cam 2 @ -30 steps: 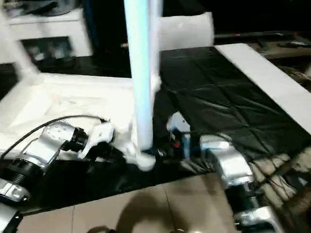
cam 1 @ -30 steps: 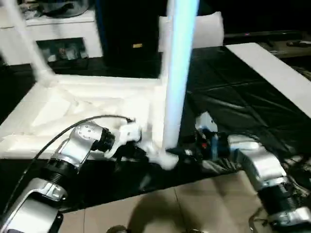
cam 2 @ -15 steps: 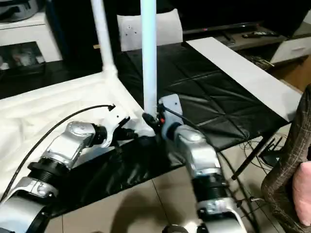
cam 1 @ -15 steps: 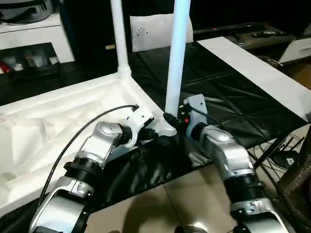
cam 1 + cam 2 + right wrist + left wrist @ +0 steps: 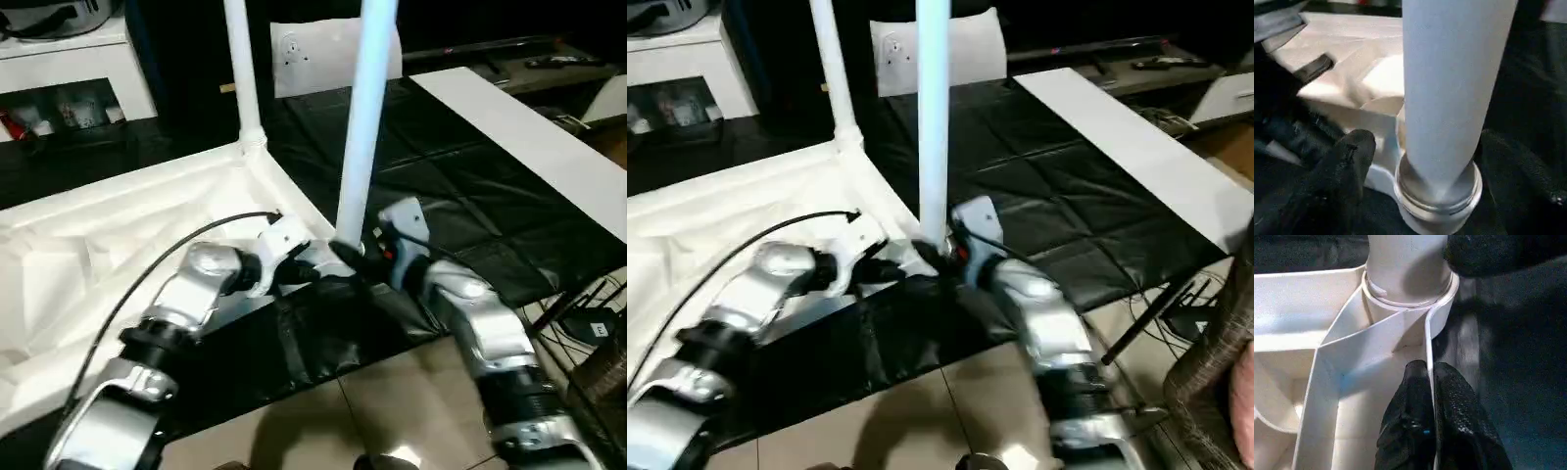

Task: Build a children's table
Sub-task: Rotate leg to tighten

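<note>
The white tabletop [image 5: 127,225] lies upside down on the black mat, ribs up. One white leg [image 5: 242,69] stands in the far corner socket. A second leg [image 5: 364,127] stands in the near corner socket [image 5: 1408,293]. My left gripper [image 5: 1429,369] is shut on the thin rim wall of the tabletop just beside that near socket. My right gripper [image 5: 1425,161] is open at the foot of the near leg [image 5: 1449,88]. One of its fingers [image 5: 1347,166] sits on each side of the leg, the nearer one a little apart from it.
A flat white sheet with a small round mark [image 5: 318,54] leans at the back. A long white board [image 5: 529,137] lies on the black mat [image 5: 451,196] at the right. A white shelf [image 5: 69,59] stands back left. Cables [image 5: 588,313] trail on the tiled floor [image 5: 392,411].
The head camera has swung, so the whole picture shifted. Both grippers stay at the near corner socket, and the leg still stands upright there.
</note>
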